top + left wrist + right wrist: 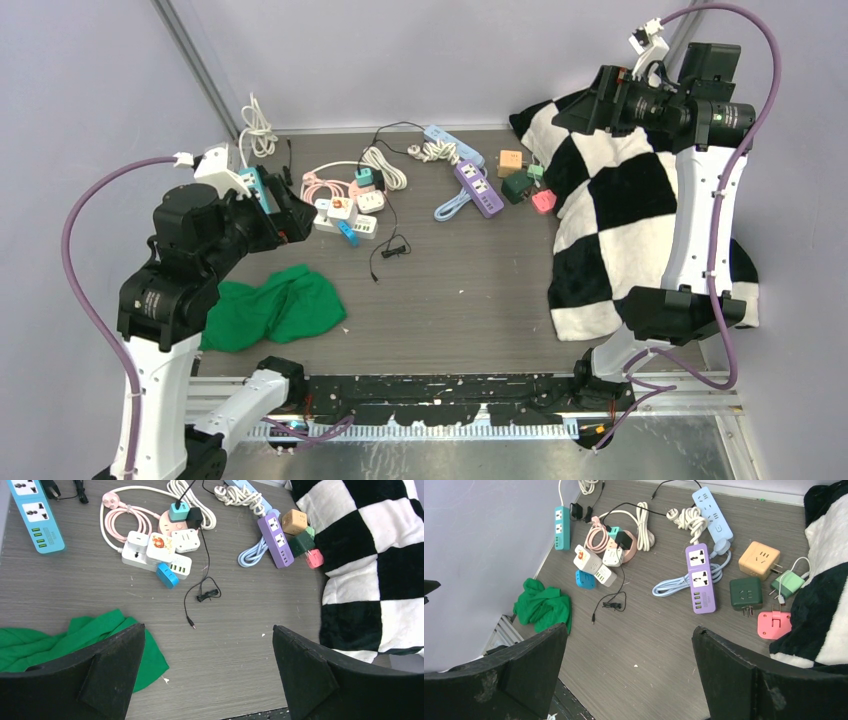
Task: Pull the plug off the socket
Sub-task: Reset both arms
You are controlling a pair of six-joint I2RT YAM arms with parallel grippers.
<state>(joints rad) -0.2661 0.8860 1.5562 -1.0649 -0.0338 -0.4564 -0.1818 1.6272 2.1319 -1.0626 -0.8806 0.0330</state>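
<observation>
A white power strip [150,560] lies at the table's back left with a white adapter [160,546] and a blue plug [167,575] seated in it. Behind it a pink round socket [172,526] holds a teal charger [178,511] and a black charger [194,516]. The cluster also shows in the top view [345,218] and the right wrist view [594,567]. My left gripper [208,628] is open and empty, raised above the table near this cluster. My right gripper [629,627] is open and empty, held high at the back right [590,105].
A green cloth [280,305] lies front left. A checkered blanket [620,200] covers the right side. A purple strip [478,188], a light blue strip [440,135], a teal strip [35,517] and loose cube adapters [759,560] lie at the back. A thin black cable [200,595] trails forward.
</observation>
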